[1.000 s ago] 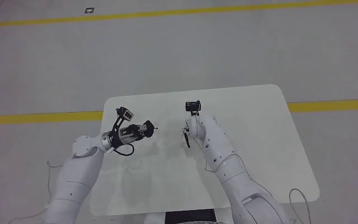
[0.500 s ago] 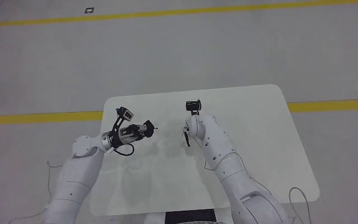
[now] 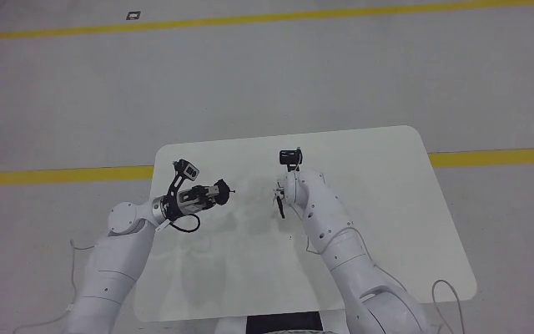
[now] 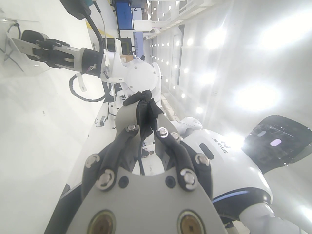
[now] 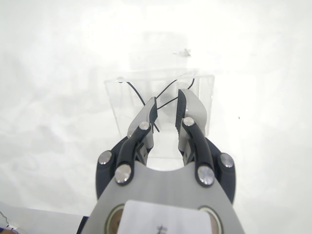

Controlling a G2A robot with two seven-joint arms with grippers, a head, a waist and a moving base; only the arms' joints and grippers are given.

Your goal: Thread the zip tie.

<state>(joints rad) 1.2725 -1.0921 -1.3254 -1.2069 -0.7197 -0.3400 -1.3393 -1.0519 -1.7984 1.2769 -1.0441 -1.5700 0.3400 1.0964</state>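
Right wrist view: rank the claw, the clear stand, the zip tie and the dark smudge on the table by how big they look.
Largest to smallest:
1. right claw, though it is nearest the camera, so its lead may be only nearness
2. clear stand
3. zip tie, thin black strands
4. smudge

The left arm (image 3: 133, 219) is held out high and nearly level, and the left gripper (image 3: 224, 190) is aimed sideways at the right gripper (image 3: 278, 204), well apart from it. Its fingers (image 4: 126, 115) are pressed together. The right arm (image 3: 334, 234) is bent at the elbow, and its gripper is pointed down, its 2 fingers (image 5: 195, 103) held parted.
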